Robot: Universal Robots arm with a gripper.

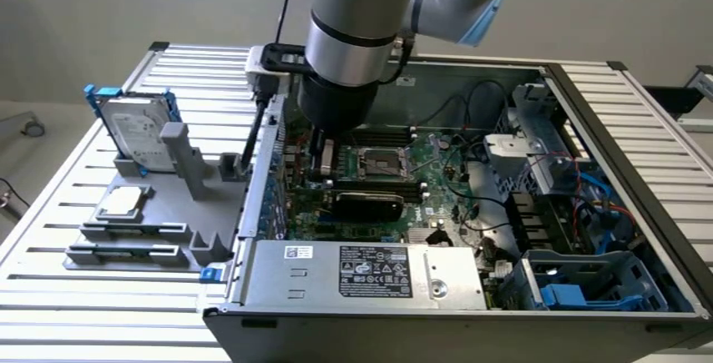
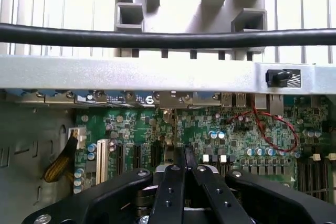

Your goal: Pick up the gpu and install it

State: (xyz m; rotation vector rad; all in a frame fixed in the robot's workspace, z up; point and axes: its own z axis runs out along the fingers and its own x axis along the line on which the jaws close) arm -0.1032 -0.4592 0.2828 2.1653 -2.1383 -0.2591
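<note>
Seating Stage: Robot Hand Down Inside the Computer Case

Reaching deep into the open computer case (image 1: 624, 121), the hand (image 1: 323, 165) hangs low over the green motherboard (image 1: 446, 175); in the wrist view its black fingertips (image 2: 178, 162) are pressed together, closed, with no card seen between them. The gpu (image 1: 368, 204) lies inside the case, black shroud showing, just beside the hand on the exterior view's right and just below the processor socket (image 1: 376, 163); whether the hand touches it cannot be told. On the worktop (image 1: 67, 313) outside, a grey holder (image 1: 184, 163) carries the hard drive (image 1: 139, 133) and a square processor chip (image 1: 123, 201), both well apart from the hand. By the look of it the pick-up is done and the install step is in hand; any move from here calls for a straight path, clear of the case wall and the loose cables (image 1: 479, 96) near the board.
</note>
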